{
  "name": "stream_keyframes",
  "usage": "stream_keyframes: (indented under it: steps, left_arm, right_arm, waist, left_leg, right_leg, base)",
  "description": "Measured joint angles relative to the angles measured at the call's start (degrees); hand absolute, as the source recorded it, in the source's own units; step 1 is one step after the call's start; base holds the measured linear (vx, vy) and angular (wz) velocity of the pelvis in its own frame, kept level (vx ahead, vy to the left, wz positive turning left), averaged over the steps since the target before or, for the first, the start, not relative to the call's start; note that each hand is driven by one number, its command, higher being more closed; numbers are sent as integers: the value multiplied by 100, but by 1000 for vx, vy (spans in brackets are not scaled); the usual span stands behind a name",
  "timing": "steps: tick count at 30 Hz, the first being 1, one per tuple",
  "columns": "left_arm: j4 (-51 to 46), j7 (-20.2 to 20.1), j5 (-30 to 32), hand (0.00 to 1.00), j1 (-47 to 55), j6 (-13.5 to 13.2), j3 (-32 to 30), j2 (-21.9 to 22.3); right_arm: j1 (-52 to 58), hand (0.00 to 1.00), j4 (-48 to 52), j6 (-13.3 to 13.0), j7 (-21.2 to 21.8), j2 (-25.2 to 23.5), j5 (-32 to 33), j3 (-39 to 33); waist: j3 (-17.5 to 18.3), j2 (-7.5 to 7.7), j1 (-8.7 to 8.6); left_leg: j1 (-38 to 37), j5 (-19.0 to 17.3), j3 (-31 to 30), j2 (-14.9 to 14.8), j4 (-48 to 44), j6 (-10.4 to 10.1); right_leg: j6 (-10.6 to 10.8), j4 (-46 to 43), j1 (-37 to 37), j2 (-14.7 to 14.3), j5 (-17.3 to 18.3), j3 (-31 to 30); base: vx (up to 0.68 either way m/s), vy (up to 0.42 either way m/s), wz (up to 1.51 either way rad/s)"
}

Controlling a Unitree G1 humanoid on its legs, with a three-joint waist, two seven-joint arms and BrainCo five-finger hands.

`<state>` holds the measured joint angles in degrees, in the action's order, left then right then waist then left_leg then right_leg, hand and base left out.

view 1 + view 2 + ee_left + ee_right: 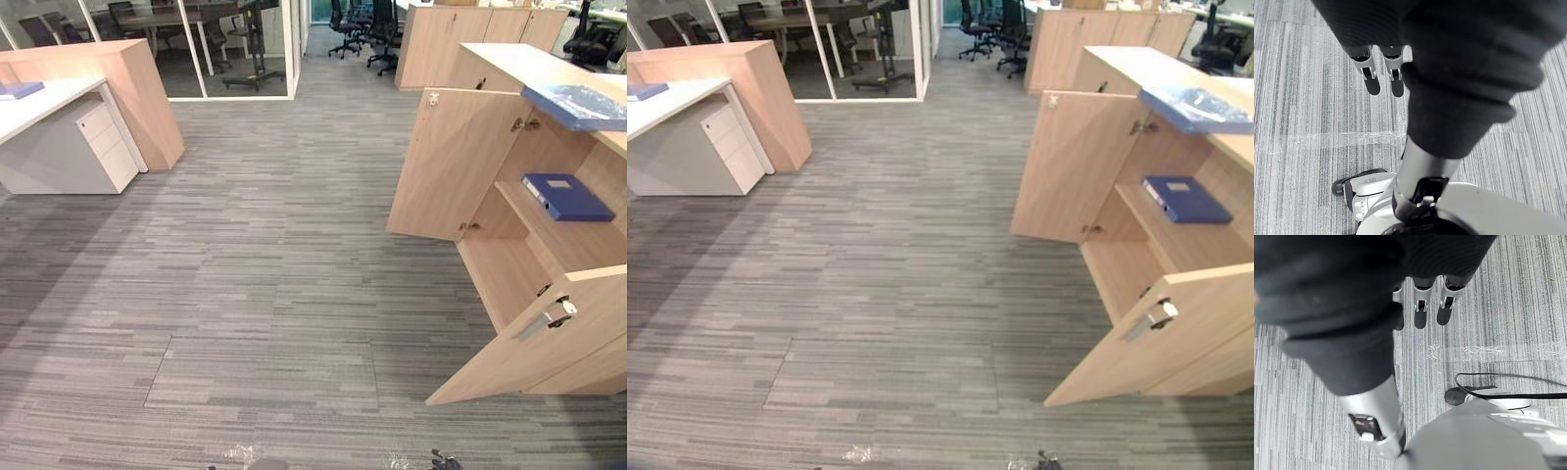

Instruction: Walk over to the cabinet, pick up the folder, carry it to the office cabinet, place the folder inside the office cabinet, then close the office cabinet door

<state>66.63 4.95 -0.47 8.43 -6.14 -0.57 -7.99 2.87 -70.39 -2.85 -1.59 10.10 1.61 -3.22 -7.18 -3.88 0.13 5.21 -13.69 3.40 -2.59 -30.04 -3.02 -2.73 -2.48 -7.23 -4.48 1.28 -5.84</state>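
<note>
Nearest, the left hand (1370, 71) and the right hand (1420, 308) hang at the robot's sides above the grey striped carpet (265, 274), fingers straight and relaxed, grasping nothing. To the right stands the office cabinet (519, 64), both leaves swung wide: the near door (578, 357), bearing a silver handle (544, 321) by its upper edge, and the far door (451, 162), hinged at the cabinet's far side. Between the doors a shelf (568, 245) divides the interior into an upper and a lower compartment. The folder (566, 196), blue, lies flat in the upper compartment on the far half of this shelf, its spine toward the open front, apart from both hands. On the cabinet's top, at the edge above the opening, rests a blue bundle in clear wrap (578, 106). Across the carpet to the left, a white desk (39, 103) carries a blue item (20, 89) at its far left edge; a white drawer unit (98, 147) stands under the desk's right end, with a wooden partition (137, 98) just behind. Farthest, a glass wall (245, 49) encloses a meeting table (167, 18), and office chairs (362, 29) stand beside a second wooden cabinet (441, 44).
</note>
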Motion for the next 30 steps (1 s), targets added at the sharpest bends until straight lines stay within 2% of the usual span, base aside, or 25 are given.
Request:
stream_keyframes:
  steps: [1, 3, 4, 5, 8, 12, 14, 17, 18, 19, 20, 21, 22, 23, 24, 25, 26, 27, 29, 30]
  left_arm:
    - [-39, 15, -68, 0, -2, -1, -34, 16]
    - [-75, 23, -81, 0, -5, -6, 4, 48]
    - [-77, 28, -82, 0, 1, 0, 36, 57]
    - [-74, 35, -82, 0, 2, 7, 53, 59]
    - [-65, 48, -126, 0, 2, 7, 34, 116]
    - [-11, 91, -295, 0, 5, -6, -30, 135]
    - [41, 103, -327, 0, 8, -5, -45, 149]
    - [48, 124, -345, 0, 92, -1, -43, 144]
    - [48, 124, -354, 0, 116, 1, -33, 136]
    - [49, 124, -355, 0, 154, 3, -14, 131]
    - [49, 124, -357, 0, 163, 3, 18, 126]
    - [49, 123, -357, 0, 182, 5, 109, 89]
    - [50, 124, -355, 0, 189, 6, 199, 64]
    - [62, 124, -354, 0, 207, 11, 360, 15]
    - [96, 124, -354, 0, 210, 11, 427, 0]
    - [119, 124, -335, 0, 208, 12, 522, -28]
    - [130, 124, -331, 0, 201, 12, 525, -37]
    - [138, 124, -327, 0, 200, 11, 526, -53]
    - [143, 123, -316, 0, 201, 11, 538, -108]
    - [155, 122, -271, 0, 197, 12, 532, -118]
  right_arm:
    - [-44, 0, 1, -18, -1, 18, 21, 0]
    - [-32, 0, 10, -37, 0, 57, 102, 4]
    - [-23, 0, 49, -57, -4, 63, 178, 12]
    - [11, 0, 116, -78, -24, 66, 180, 24]
    - [-7, 0, 110, -90, -31, 80, 200, 33]
    - [-54, 0, 86, -75, -27, 74, 197, 55]
    - [-55, 0, 84, -74, -21, 72, 198, 53]
    - [-50, 0, 71, -73, -9, 51, 204, 4]
    - [-50, 0, 72, -73, 2, 43, 205, -19]
    - [-52, 0, 87, -76, 24, 29, 207, -95]
    - [-59, 0, 94, -79, 33, 12, 207, -194]
    - [-106, 0, 106, -87, 42, -21, 205, -260]
    - [-128, 0, 115, -90, 60, -54, 192, -323]
    - [-138, 0, 116, -92, 72, -75, 195, -425]
    - [-142, 0, 117, -95, 74, -67, 192, -425]
    - [-170, 0, 129, -108, 74, -52, 196, -415]
    - [-214, 0, 176, -111, 74, -51, 199, -408]
    - [-219, 0, 266, -112, 74, -53, 222, -392]
    - [-194, 0, 289, -111, 68, -79, 320, -392]
    - [-169, 0, 277, -109, 63, -72, 401, -401]
  waist:
    - [-47, -32, 10]
    - [-63, -99, -5]
    - [-59, -189, 12]
    - [-69, -134, 55]
    - [-114, -157, -6]
    - [-128, -118, 61]
    - [-103, -110, 59]
    - [12, -79, 66]
    - [24, -57, 73]
    - [62, -41, 67]
    - [75, -60, 62]
    - [43, 16, 47]
    - [27, 53, 25]
    - [41, 64, -20]
    - [47, 89, -29]
    - [70, 63, -51]
    - [63, 49, -68]
    - [51, 53, -88]
    - [36, 113, -82]
    - [3, 102, -75]
  left_leg:
    - [111, -125, -50, -92, -108, 18]
    - [112, -73, -337, -207, 515, -79]
    - [-22, 300, -265, -169, 855, -42]
    - [-150, 337, -259, 29, 1183, -4]
    - [-249, 608, -206, 216, 1518, 157]
    - [-465, 567, -48, 262, 1604, 365]
    - [-558, 488, 13, 274, 1687, 376]
    - [-728, 447, 220, 330, 1940, 410]
    - [-850, 429, 277, 397, 2072, 438]
    - [-962, 426, 328, 437, 2208, 450]
    - [-1032, 427, 351, 464, 2258, 452]
    - [-1184, 424, 373, 537, 2340, 478]
    - [-1341, 408, 376, 583, 2391, 540]
    - [-1507, 376, 335, 595, 2419, 615]
    - [-1577, 371, 302, 599, 2457, 622]
    - [-1658, 371, 254, 572, 2523, 622]
    - [-1685, 372, 235, 518, 2550, 621]
    - [-1711, 372, 194, 406, 2575, 610]
    - [-1805, 306, 160, 326, 2575, 482]
    - [-1908, 213, 143, 246, 2579, 338]
  right_leg:
    - [15, -26, 14, 27, 29, -67]
    - [99, -88, 103, 52, 101, -173]
    - [142, -95, 115, 101, 126, -276]
    - [186, -119, 128, 196, 108, -399]
    - [276, -106, 187, 369, 167, -467]
    - [313, -23, 153, 399, 219, -783]
    - [314, -37, 156, 420, 298, -943]
    - [361, -502, 400, 395, 624, -1165]
    - [427, -892, 545, 404, 851, -1226]
    - [631, -1451, 748, 411, 1083, -1210]
    - [794, -1833, 906, 409, 1182, -1177]
    - [1059, -2755, 1251, 389, 1342, -1069]
    - [1105, -3407, 1513, 432, 1363, -834]
    - [1033, -4095, 1738, 605, 1409, -326]
    - [962, -4252, 1830, 711, 1460, -42]
    - [765, -4301, 2037, 866, 1590, 361]
    - [702, -4117, 2191, 876, 1625, 481]
    - [669, -3589, 2301, 852, 1601, 619]
    - [617, -2264, 2318, 864, 1010, 648]
    - [381, -1923, 2179, 793, 189, 732]
  base:
    - [57, 19, -30]
    - [48, 59, -32]
    - [130, 122, -38]
    - [168, 131, -34]
    - [192, 153, -6]
    - [180, 79, -30]
    - [148, 59, -41]
    - [127, 30, -38]
    - [109, 38, -32]
    - [118, 31, -28]
    - [125, 35, -18]
    - [125, 34, -5]
    - [154, 25, 12]
    - [133, 1, 21]
    - [141, -2, 25]
    - [129, -4, 16]
    - [155, -44, 17]
    - [169, -109, 17]
    - [187, -138, 8]
    - [192, -133, -13]
